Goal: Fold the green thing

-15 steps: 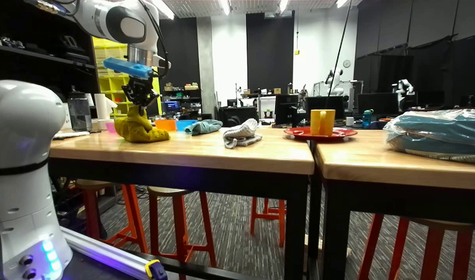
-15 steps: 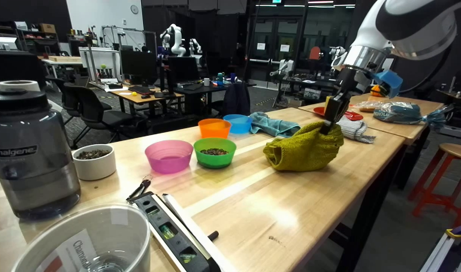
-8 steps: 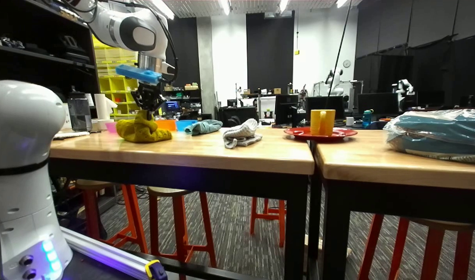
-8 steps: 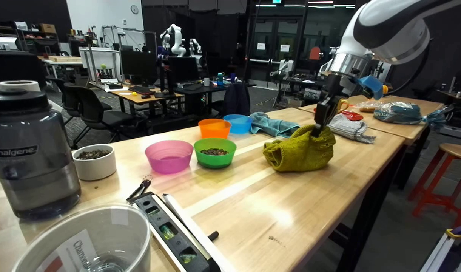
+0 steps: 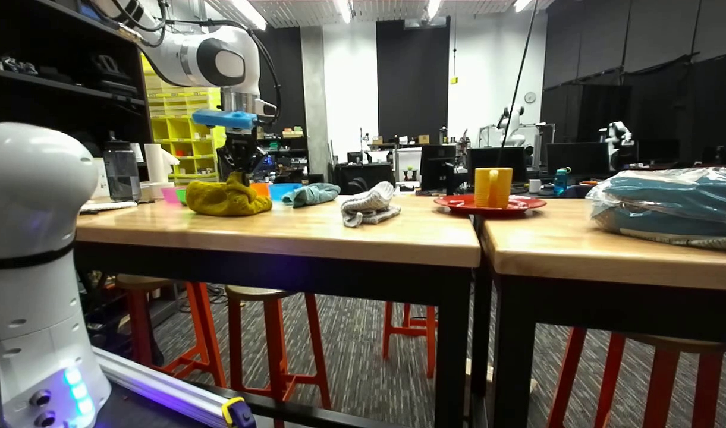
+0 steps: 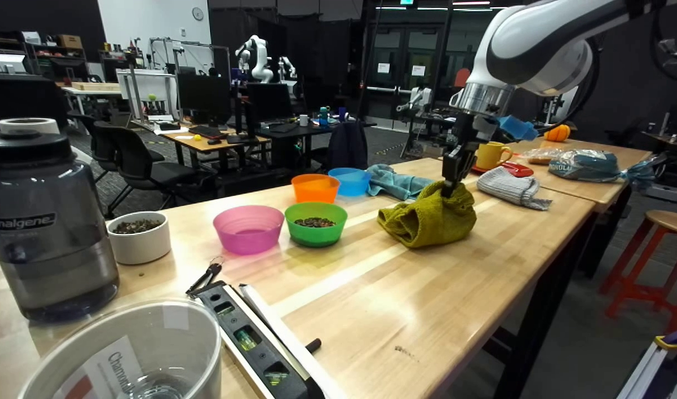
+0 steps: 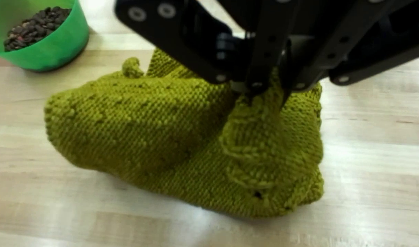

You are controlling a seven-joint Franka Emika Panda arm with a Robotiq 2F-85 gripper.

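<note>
Green knit cloth point(image 6: 427, 224) — one, bunched on the wooden table point(image 6: 374, 313), a ridge pinched in the claw point(image 7: 264, 96).
Lies directly under the claw, grasp near one end; in the wrist view the bulk runs picture-left, toward the green bowl point(image 7: 58, 48) but apart from it, long axis sloping from left to lower right. Claw: jaws closed on the ridge — tips hidden in the knit. Coming fold, by judgement, turns on carrying that ridge over the bulk.

The arm point(image 5: 174, 56), upper left in an exterior view, is white with black cables point(image 5: 277, 92) and a blue block point(image 5: 225, 119). Pale screws point(image 7: 166, 10) dot the black gripper point(image 7: 266, 94), top of the wrist view.
</note>
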